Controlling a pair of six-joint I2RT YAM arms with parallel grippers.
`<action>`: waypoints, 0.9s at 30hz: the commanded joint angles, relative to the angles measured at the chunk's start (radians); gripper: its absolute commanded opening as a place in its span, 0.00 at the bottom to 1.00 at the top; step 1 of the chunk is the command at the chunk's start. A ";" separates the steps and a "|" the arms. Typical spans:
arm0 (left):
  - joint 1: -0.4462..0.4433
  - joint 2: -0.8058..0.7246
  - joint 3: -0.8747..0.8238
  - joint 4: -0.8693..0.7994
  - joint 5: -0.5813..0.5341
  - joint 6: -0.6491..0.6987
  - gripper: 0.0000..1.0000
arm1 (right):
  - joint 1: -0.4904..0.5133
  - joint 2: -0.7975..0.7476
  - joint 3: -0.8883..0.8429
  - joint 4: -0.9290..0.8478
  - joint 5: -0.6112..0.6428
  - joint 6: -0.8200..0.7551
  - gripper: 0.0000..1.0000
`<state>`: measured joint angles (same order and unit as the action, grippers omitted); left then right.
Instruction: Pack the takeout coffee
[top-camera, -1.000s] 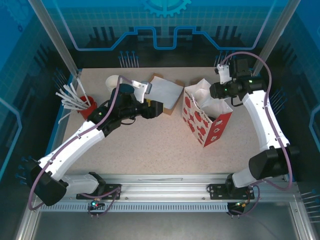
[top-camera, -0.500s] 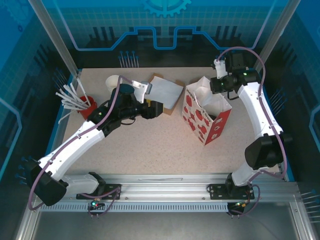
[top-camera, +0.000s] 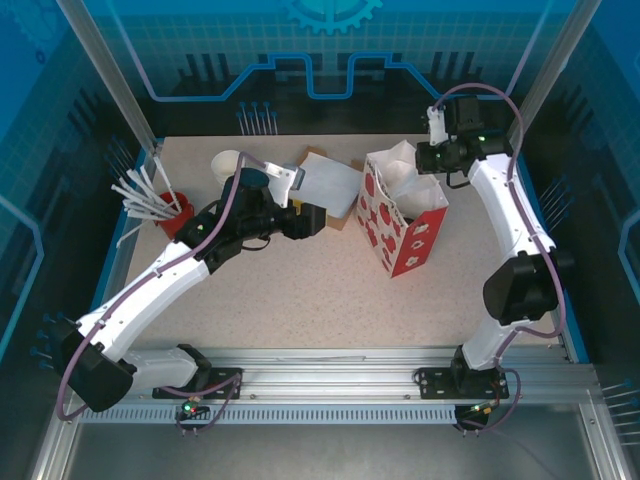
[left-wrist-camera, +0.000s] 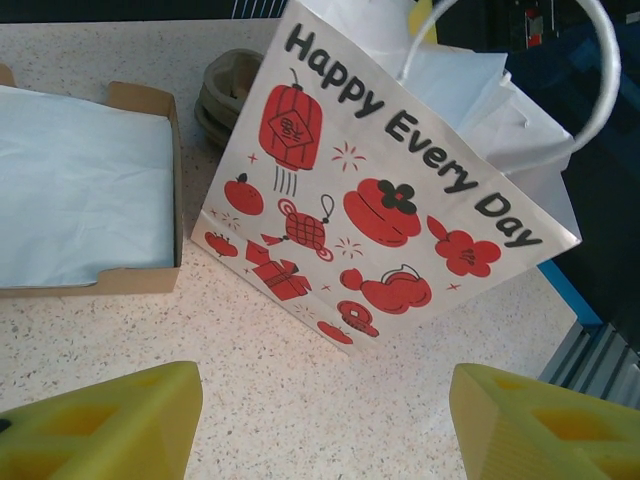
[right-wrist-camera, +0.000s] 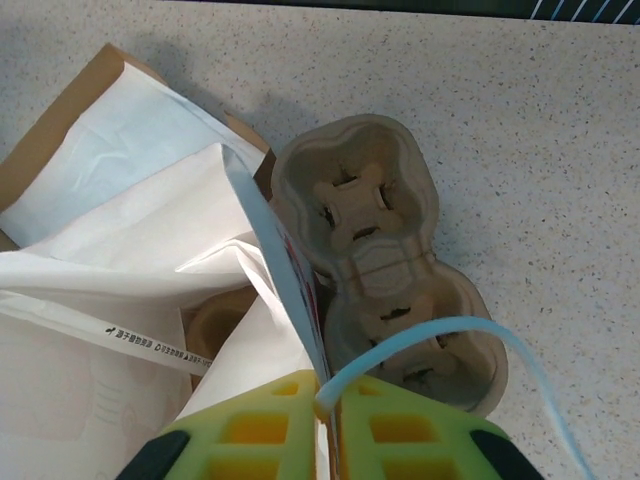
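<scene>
Top external view, left to right: the left hand (top-camera: 312, 218) hovers over the desk (top-camera: 300, 290) with jaws apart and nothing between them, just beside the box of white paper (top-camera: 335, 185). The paper bag (top-camera: 400, 225) stands open, and the right hand (top-camera: 430, 160) is clenched on its far rim, with the pulp cup carriers (right-wrist-camera: 370, 220) just behind. The bag is held, with something of brown pulp already inside, but the place and look of the takeout coffee cannot be told.
</scene>
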<state>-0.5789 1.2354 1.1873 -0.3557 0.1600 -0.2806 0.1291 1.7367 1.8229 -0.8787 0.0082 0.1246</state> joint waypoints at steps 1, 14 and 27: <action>-0.002 -0.017 -0.017 -0.015 -0.020 0.029 0.68 | 0.024 0.025 0.066 0.036 0.022 0.034 0.19; 0.040 -0.065 -0.101 0.053 -0.109 0.003 0.72 | 0.039 -0.156 0.078 -0.006 0.020 -0.001 0.54; 0.238 -0.346 -0.533 0.344 -0.465 -0.050 0.99 | -0.056 -0.727 -0.593 0.253 0.254 -0.024 0.91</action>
<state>-0.3801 0.9329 0.7139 -0.1223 -0.1883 -0.3161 0.1074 1.0588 1.3502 -0.7311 0.1585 0.1036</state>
